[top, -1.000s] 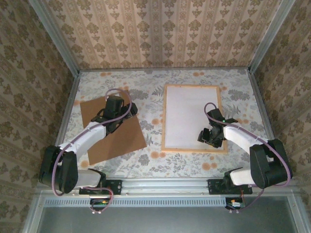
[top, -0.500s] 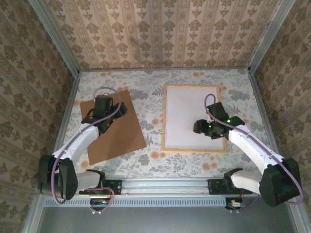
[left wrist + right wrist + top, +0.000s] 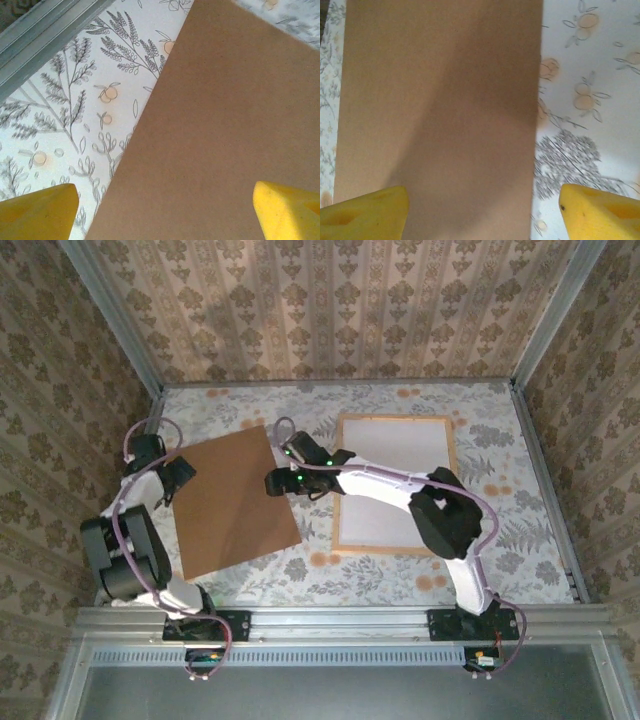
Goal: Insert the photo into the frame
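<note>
The frame (image 3: 395, 418), a large rectangle of thin light wood moulding, lies flat right of centre in the top view, with a plain white sheet (image 3: 400, 445) inside it. A flat brown board (image 3: 235, 505) lies at centre left. The left gripper (image 3: 162, 215) and the right gripper (image 3: 480, 212) both gape wide and hold nothing. The left straddles the board's left edge, the right its right edge.

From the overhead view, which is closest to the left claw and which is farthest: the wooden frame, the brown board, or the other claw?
1. brown board, its left edge right at the left gripper.
2. right gripper, at the board's right edge.
3. frame, farthest right on the table.
</note>
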Controlling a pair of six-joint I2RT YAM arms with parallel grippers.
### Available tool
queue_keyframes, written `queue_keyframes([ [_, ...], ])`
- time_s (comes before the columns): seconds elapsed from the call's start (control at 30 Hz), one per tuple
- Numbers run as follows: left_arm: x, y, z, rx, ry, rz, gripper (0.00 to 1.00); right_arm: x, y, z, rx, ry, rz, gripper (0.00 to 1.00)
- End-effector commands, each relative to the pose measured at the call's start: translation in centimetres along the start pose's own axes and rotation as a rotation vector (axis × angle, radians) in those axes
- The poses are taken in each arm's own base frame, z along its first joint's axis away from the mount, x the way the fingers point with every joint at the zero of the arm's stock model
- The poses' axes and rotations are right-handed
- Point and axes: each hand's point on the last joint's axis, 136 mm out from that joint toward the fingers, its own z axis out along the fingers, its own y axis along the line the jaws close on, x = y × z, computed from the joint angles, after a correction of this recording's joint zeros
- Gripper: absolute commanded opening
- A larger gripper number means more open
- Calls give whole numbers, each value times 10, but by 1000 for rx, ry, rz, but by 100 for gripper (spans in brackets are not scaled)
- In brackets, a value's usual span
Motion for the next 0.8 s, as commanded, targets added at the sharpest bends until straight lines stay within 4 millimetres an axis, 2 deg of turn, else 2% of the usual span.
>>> queue_keyframes([
  [0.0, 3, 14, 10, -26, 69, 44, 92, -8, -7, 20, 62, 11, 57, 84],
  [0.07, 8, 21, 17, -13, 114, 28, 94, -8, -10, 33, 82, 22, 64, 85],
  [0.2, 18, 21, 22, 0, 174, 47, 95, -3, -14, 54, 93, 57, 81, 85],
  [0.27, 24, 15, 24, 40, 198, 36, 95, -2, -16, 59, 105, 69, 83, 84],
  [0.37, 35, 16, 28, 49, 226, 26, 95, 3, -23, 67, 130, 90, 88, 83],
  [0.5, 52, 14, 34, 86, 260, -13, 94, 14, -21, 81, 95, 134, 118, 81],
  [0.63, 61, -4, 33, 188, 282, -46, 90, 15, 1, 84, -15, 159, 144, 80],
  [0.77, 69, -28, 27, 294, 308, -66, 88, 3, 12, 76, -77, 146, 173, 79],
])
